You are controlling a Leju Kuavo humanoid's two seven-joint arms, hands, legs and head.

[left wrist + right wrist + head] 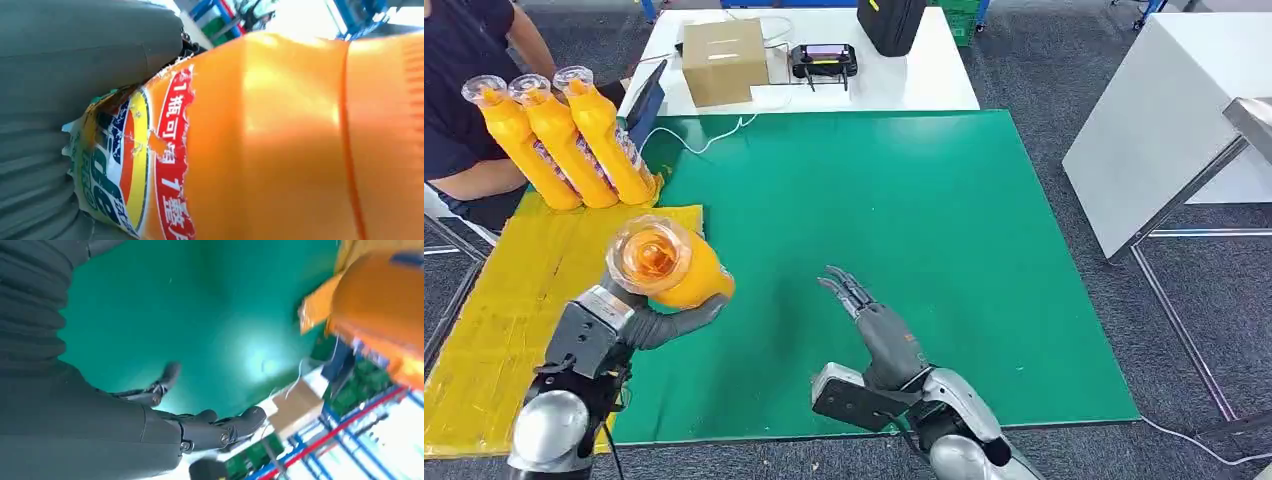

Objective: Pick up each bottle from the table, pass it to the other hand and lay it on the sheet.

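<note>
Gripping glossy orange bottle, left hand.

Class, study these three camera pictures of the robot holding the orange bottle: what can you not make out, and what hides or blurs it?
- Held orange bottle: its lower body, head view, hidden behind its own cap end and the left hand.
- Its label: left wrist view, partly covered by the hand's grey cover.
- Cardboard box: right wrist view, blurred.
- Person: head view, cut off by the edge.
</note>
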